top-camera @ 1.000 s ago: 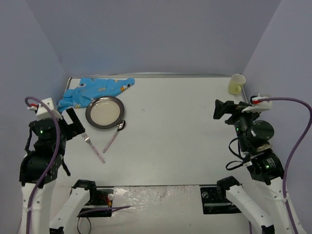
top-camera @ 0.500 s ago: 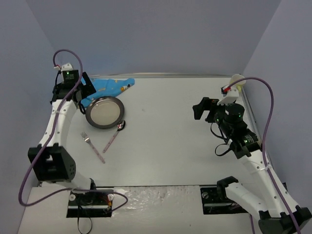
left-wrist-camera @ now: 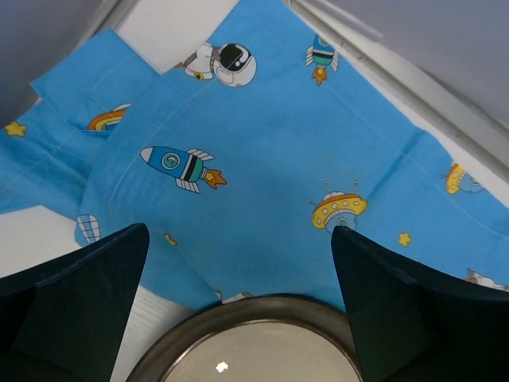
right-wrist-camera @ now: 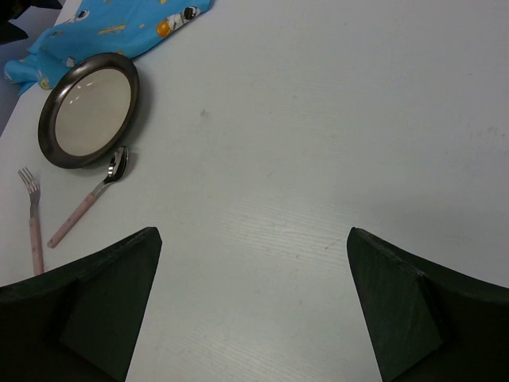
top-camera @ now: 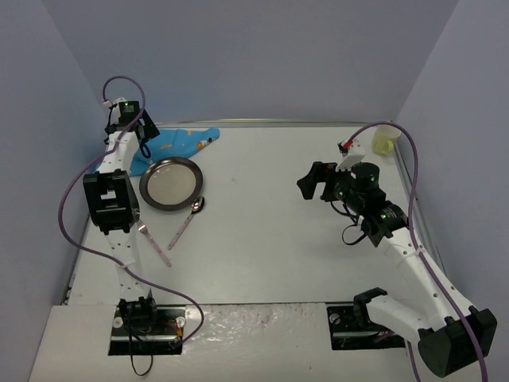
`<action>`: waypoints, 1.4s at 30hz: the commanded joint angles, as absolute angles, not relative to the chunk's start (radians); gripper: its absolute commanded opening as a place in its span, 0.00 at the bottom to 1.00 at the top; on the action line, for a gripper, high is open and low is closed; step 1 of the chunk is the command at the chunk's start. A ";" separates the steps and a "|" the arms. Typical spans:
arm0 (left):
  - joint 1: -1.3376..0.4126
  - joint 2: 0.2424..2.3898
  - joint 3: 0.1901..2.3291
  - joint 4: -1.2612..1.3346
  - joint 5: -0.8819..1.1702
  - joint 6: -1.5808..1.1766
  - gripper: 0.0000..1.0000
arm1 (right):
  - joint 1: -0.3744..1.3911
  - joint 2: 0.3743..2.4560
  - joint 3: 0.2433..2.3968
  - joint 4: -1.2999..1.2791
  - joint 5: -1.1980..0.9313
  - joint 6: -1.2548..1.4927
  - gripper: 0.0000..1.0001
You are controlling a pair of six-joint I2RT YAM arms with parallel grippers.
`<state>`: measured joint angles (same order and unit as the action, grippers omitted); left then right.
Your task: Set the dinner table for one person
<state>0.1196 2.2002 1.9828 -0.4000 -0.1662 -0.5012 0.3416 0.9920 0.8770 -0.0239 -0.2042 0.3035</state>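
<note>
The white dinner table [top-camera: 270,207] carries a round metal plate [top-camera: 170,183] at the far left. A pink-handled spoon [top-camera: 188,220] and a pink-handled fork [top-camera: 153,241] lie just in front of it. A blue astronaut-print cloth [top-camera: 184,141] lies behind the plate, which overlaps its edge. My left gripper [top-camera: 149,143] is open and empty above the cloth [left-wrist-camera: 262,159], just beyond the plate's far rim [left-wrist-camera: 238,306]. My right gripper [top-camera: 308,183] is open and empty over bare table [right-wrist-camera: 318,119] right of centre. Its view shows the plate [right-wrist-camera: 89,109], spoon [right-wrist-camera: 87,203] and fork [right-wrist-camera: 32,215] far off.
A pale yellow cup [top-camera: 385,139] stands upright at the far right corner. A thin metal rim [top-camera: 254,123] edges the table's back, with grey walls close behind and at both sides.
The left arm has swung from the near left up to the far left corner, over the cloth. The right arm has moved from the right edge in toward the table's middle.
</note>
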 commanded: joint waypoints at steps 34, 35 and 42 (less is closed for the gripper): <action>0.024 2.107 2.328 -0.242 0.061 -0.496 0.00 | 0.347 0.865 0.834 0.056 -0.176 0.327 1.00; -0.005 2.083 2.335 -0.233 0.069 -0.488 0.00 | 0.348 0.856 0.835 0.055 -0.166 0.332 1.00; -0.271 1.842 2.222 -0.135 0.071 -0.427 0.00 | 0.347 0.752 0.849 0.027 -0.073 0.345 1.00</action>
<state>-0.1211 2.0345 2.2552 -0.2965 0.0213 -0.4666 0.3420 0.8173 0.8253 -0.0159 -0.1492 0.3308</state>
